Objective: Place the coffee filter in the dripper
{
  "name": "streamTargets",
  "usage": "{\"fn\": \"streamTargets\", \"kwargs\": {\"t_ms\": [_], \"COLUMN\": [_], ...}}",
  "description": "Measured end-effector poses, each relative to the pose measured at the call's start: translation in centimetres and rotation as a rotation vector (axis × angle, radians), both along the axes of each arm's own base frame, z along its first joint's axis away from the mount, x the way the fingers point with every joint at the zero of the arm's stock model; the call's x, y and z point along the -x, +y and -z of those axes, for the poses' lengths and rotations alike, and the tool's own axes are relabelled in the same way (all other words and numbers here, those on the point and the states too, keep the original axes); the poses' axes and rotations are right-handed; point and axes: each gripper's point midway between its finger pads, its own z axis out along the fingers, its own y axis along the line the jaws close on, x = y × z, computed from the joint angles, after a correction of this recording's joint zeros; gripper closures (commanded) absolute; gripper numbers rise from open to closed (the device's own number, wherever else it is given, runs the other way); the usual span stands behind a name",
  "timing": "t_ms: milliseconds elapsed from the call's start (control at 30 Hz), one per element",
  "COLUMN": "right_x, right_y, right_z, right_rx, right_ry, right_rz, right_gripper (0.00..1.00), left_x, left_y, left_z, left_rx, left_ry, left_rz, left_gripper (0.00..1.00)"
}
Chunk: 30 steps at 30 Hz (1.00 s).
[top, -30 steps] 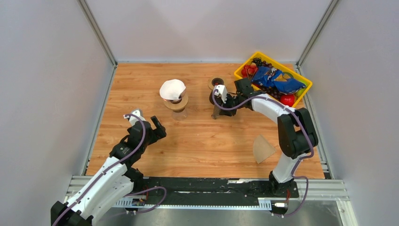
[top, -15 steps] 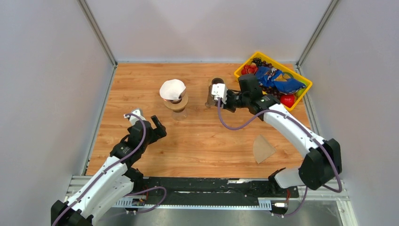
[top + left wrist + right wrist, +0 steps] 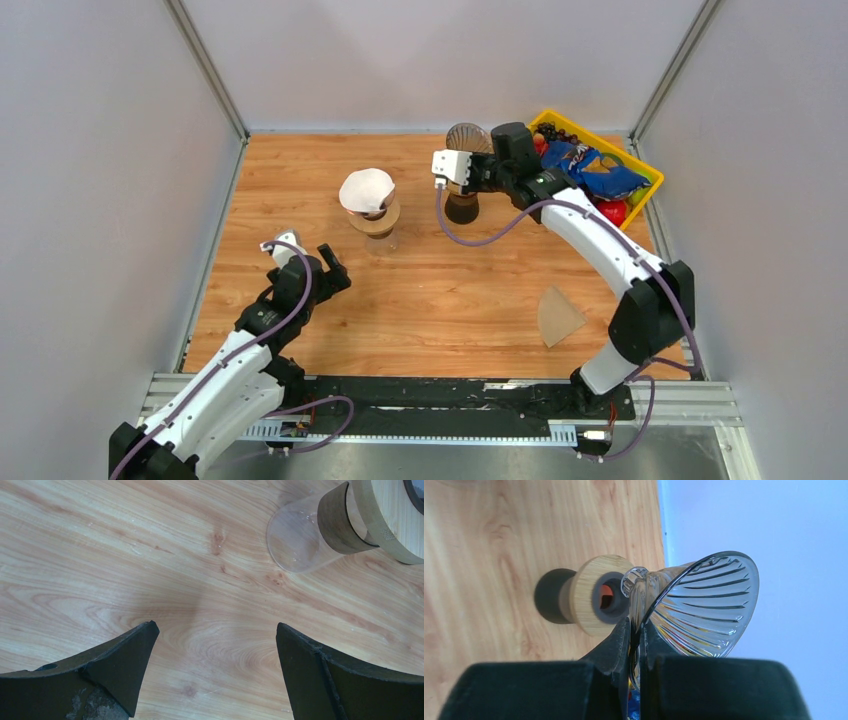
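The table (image 3: 150, 555) is smooth, pale wood grain with a faint sheen. The dripper (image 3: 704, 610) is clear ribbed glass, glossy. The stand (image 3: 584, 597) has a matt wooden collar. The white filter (image 3: 366, 189) looks like matt paper.

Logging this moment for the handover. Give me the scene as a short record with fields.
right gripper: shut on the rim of the glass dripper
glass dripper: held in the air, tilted on its side
wood-collared base: upright on the table, below the dripper
left gripper: open, holding nothing, over bare table beside the carafe
white filter: seated in the top of the carafe
brown filter: lying on the table near the right arm's base
yellow bin: far right corner, holds snacks and fruit
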Motion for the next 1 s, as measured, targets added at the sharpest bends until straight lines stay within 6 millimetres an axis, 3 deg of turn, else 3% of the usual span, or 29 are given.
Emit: {"fn": "streamTargets", "kwargs": {"t_ms": [233,733,1000], "right_x": [-3.6,-4.0,-3.7], "right_y": [0.1,-0.5,-0.7], "right_z": [3.0,5.1,5.2], "right_rx": [0.107,0.216,0.276], "right_ry": [-0.007,0.021,0.023], "right_rz": [0.037,0.010,-0.030], "right_gripper": [1.00,1.00,1.00], "left_x": [-0.1,0.0,0.0], "left_y": [0.4,0.7,0.9], "left_z": [0.0,-0.1,-0.2], "left_rx": [-0.013,-0.022,-0.028], "left_ry": [-0.005,-0.007,-0.012], "left_rz": [-0.017,-0.029,-0.038], "left_gripper": [0.00,0.00,0.00]}}
